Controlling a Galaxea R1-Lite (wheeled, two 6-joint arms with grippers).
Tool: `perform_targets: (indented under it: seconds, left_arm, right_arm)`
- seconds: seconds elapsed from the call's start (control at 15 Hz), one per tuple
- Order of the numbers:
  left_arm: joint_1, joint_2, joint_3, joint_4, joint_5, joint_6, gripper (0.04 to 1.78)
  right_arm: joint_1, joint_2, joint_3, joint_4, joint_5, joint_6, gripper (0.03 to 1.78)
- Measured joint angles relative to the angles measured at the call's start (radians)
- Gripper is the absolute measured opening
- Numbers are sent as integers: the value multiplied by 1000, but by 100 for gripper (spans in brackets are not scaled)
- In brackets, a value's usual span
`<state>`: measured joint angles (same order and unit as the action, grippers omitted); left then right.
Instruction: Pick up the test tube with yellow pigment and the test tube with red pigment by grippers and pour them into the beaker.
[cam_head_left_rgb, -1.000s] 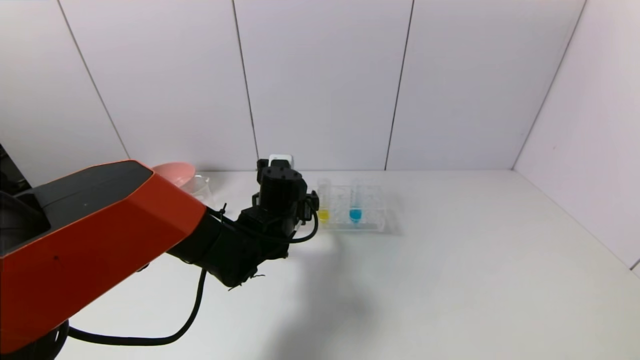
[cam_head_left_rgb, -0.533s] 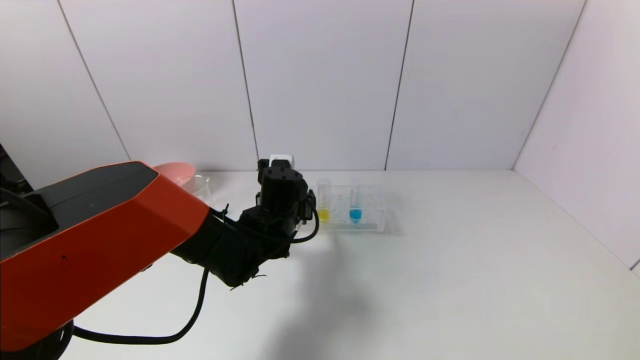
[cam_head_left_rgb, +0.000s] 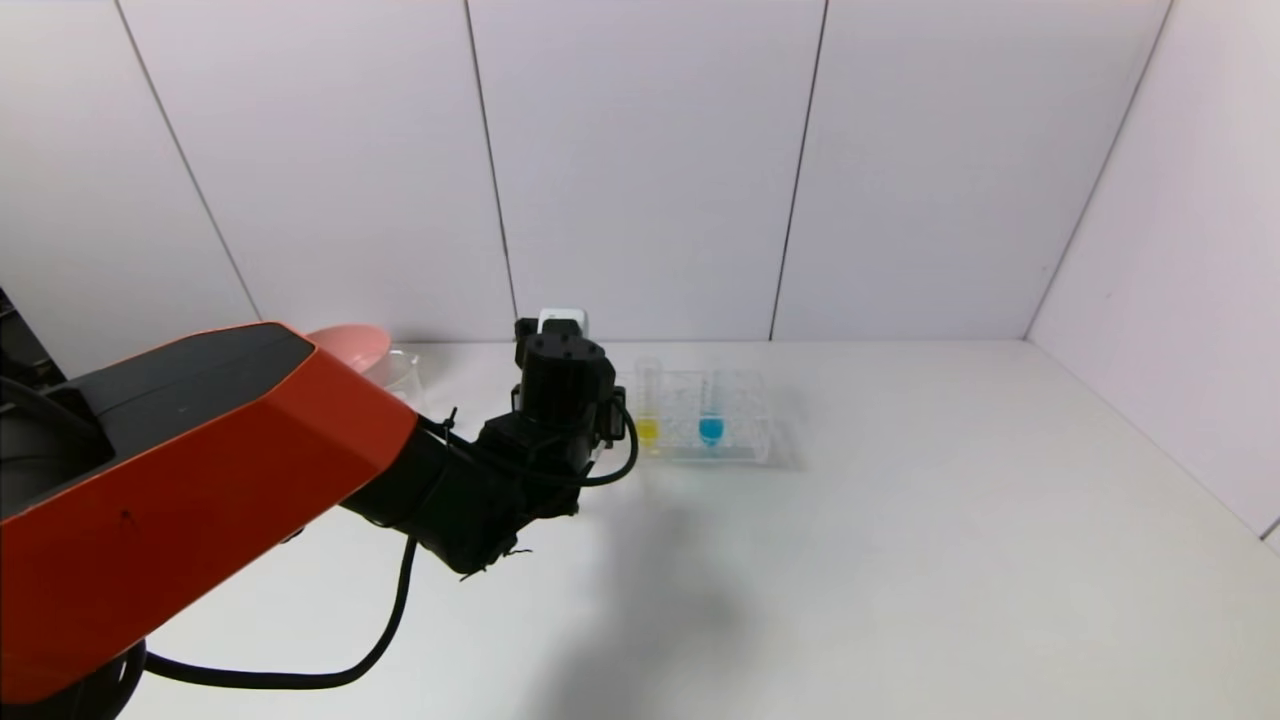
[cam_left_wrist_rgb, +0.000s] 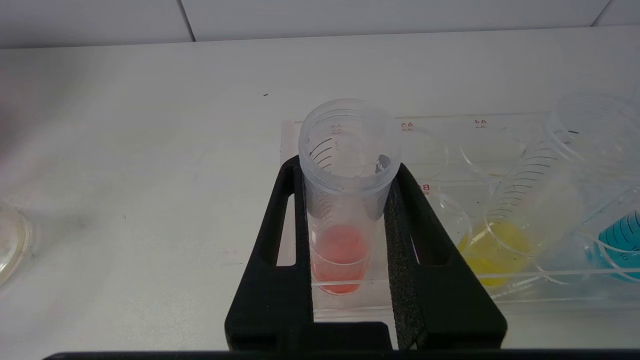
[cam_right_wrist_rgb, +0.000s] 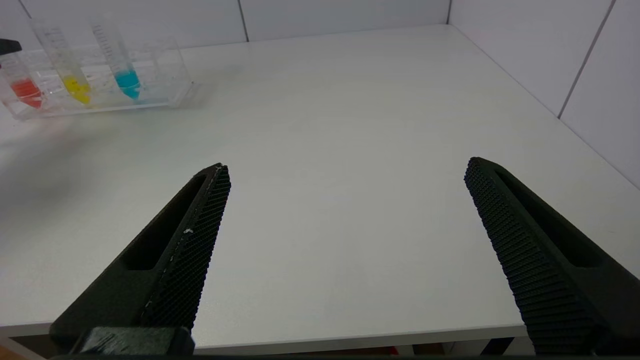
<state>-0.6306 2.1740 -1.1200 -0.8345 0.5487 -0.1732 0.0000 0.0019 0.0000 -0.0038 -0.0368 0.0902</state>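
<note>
The test tube with red pigment (cam_left_wrist_rgb: 342, 250) stands upright in the clear rack (cam_left_wrist_rgb: 500, 290), between the two black fingers of my left gripper (cam_left_wrist_rgb: 347, 167), which press on both its sides. The red tube also shows in the right wrist view (cam_right_wrist_rgb: 25, 92). In the head view the left gripper (cam_head_left_rgb: 608, 415) hides it at the rack's left end. The test tube with yellow pigment (cam_head_left_rgb: 647, 410) leans in the rack beside it (cam_left_wrist_rgb: 505, 235). The beaker (cam_head_left_rgb: 398, 370) stands at the back left. My right gripper (cam_right_wrist_rgb: 345, 175) is open and empty above the table's front edge.
A tube with blue liquid (cam_head_left_rgb: 711, 415) stands in the rack (cam_head_left_rgb: 745, 440) right of the yellow one. A pink bowl (cam_head_left_rgb: 350, 345) sits by the beaker at the back left. A white part sits on top of the left gripper.
The left arm has shifted only very slightly at the rack's left end. The tubes and the rack have not moved.
</note>
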Motion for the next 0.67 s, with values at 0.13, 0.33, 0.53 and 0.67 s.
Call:
perform_targets:
  seconds: [0.13, 0.33, 0.53, 0.67]
  left_arm:
    - [0, -2, 0, 0, 0, 1, 44]
    - [0, -13, -6, 3, 0, 4, 44]
    - [-1, -61, -31, 28, -2, 37, 44]
    - [-2, -109, -49, 74, -4, 57, 44]
  right_arm:
    - [0, 0, 0, 0, 0, 0, 171]
    - [0, 0, 0, 0, 0, 0, 171]
    - [0, 0, 0, 0, 0, 0, 171]
    - [0, 0, 0, 0, 0, 0, 171]
